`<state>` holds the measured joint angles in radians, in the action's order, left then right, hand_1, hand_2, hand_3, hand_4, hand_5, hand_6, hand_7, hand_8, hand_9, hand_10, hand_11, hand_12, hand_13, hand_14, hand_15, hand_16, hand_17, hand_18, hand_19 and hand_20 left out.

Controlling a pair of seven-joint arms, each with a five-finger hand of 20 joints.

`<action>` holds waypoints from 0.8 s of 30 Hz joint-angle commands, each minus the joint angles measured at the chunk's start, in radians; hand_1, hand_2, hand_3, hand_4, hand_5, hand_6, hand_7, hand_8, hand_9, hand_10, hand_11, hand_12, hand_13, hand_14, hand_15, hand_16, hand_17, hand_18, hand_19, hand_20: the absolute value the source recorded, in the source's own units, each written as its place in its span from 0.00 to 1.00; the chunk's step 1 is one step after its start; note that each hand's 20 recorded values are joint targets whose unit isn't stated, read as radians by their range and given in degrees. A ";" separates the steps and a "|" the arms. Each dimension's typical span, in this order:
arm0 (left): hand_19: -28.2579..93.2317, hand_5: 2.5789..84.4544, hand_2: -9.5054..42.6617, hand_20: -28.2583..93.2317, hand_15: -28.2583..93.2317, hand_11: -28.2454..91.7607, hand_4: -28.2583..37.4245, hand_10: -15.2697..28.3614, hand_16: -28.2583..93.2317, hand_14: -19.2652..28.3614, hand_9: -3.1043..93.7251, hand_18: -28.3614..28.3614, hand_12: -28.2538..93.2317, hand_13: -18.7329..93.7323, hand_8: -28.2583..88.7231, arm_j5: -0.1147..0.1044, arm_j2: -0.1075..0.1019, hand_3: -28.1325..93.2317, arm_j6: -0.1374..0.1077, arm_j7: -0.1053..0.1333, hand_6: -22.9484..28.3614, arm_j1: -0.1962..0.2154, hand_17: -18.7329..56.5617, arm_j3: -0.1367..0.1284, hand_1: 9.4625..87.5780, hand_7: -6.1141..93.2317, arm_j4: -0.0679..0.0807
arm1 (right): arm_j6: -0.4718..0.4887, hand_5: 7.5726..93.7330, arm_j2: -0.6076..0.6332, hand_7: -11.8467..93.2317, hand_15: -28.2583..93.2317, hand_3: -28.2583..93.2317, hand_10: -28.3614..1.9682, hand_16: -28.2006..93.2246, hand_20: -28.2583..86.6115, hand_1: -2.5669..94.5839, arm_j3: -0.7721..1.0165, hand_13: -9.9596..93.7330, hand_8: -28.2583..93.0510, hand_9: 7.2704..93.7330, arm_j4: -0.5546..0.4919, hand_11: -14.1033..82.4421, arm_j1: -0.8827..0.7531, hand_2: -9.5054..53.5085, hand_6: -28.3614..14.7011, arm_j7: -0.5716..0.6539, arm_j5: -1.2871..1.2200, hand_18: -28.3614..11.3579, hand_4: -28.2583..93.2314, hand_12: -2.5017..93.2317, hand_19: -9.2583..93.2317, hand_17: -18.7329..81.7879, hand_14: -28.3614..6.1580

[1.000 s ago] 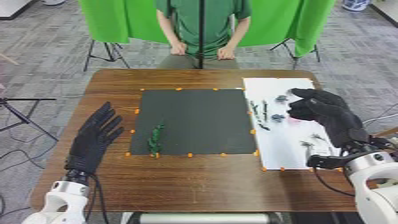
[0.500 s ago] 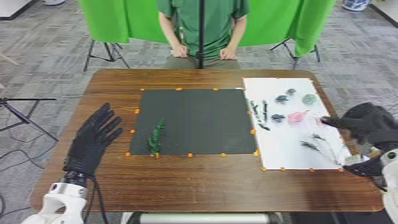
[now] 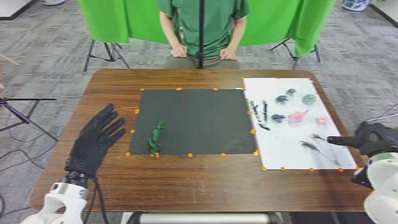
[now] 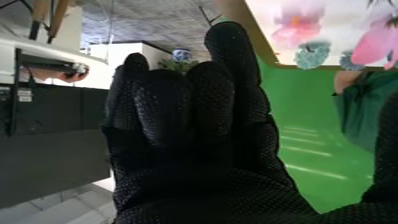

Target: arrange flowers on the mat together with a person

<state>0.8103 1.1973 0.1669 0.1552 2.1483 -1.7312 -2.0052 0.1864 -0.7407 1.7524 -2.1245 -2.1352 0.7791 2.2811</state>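
Head view. Right hand [image 3: 378,140] is hanging at the right edge of the white sheet [image 3: 280,157], palm beyond the edge, fingertips reaching over the sheet. Fingers are bent and lying close together; the thumb is standing apart from them, but the hand is spreading only a little. No flower is sitting in its grasp.

Nearest to those fingertips: wispy stems [image 3: 310,145], lying just beside them on the near part of the sheet. Farther from the robot than the hand, the pale pink flower [image 3: 322,121] is lying near, with the brighter pink flower [image 3: 297,116] next to it, towards the left. The pale green flower [image 3: 309,99] is lying farther out; blue-grey flowers [image 3: 282,99] are sitting to its left. Dark leafy sprigs [image 3: 258,115] are running along the sheet's left side, well apart from the hand.

Right wrist view: pink blooms and the pale green one are showing past the fingers, apart from them.

Left hand [image 3: 91,142] is hovering left of the dark mat [image 3: 195,120], fingers straight and slightly spread, holding nothing. The green sprig [image 3: 155,137] is lying on that mat's left part, near this hand and not touching it, its length pointing away from the robot.
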 commanded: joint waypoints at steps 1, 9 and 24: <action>0.55 0.30 0.03 0.30 0.39 0.35 0.05 0.56 0.27 0.63 0.22 0.85 0.38 0.33 0.16 -0.001 0.010 0.78 0.014 -0.017 0.50 0.005 0.12 -0.004 0.25 0.22 0.003 | 0.050 0.67 0.009 0.55 0.87 0.72 0.47 0.49 0.53 0.24 -0.063 0.68 0.12 0.68 0.050 0.81 0.054 0.00 0.59 0.002 0.046 0.16 0.00 0.51 0.88 0.48 0.39; 0.55 0.30 0.03 0.30 0.39 0.35 0.05 0.56 0.27 0.63 0.22 0.85 0.38 0.34 0.16 -0.004 0.013 0.78 0.011 -0.018 0.50 0.007 0.12 -0.003 0.25 0.22 0.002 | 0.110 0.73 0.012 0.59 0.88 0.64 0.53 0.50 0.53 0.35 -0.124 0.73 0.11 0.72 0.088 0.83 0.075 0.00 0.63 -0.003 0.105 0.16 0.00 0.50 0.90 0.51 0.43; 0.55 0.30 0.03 0.30 0.39 0.35 0.04 0.56 0.27 0.63 0.22 0.85 0.38 0.34 0.16 -0.007 0.014 0.78 0.002 -0.011 0.50 0.008 0.12 0.002 0.25 0.22 0.003 | 0.062 0.84 0.000 0.63 0.92 0.67 0.64 0.50 0.51 0.56 -0.141 0.83 0.18 0.86 0.154 0.87 0.061 0.00 0.73 -0.143 -0.011 0.21 0.00 0.51 0.94 0.57 0.54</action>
<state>0.8078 1.2021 0.1719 0.1470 2.1476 -1.7329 -2.0056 0.2783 -0.7317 1.5974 -2.0304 -2.0314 0.6978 2.3922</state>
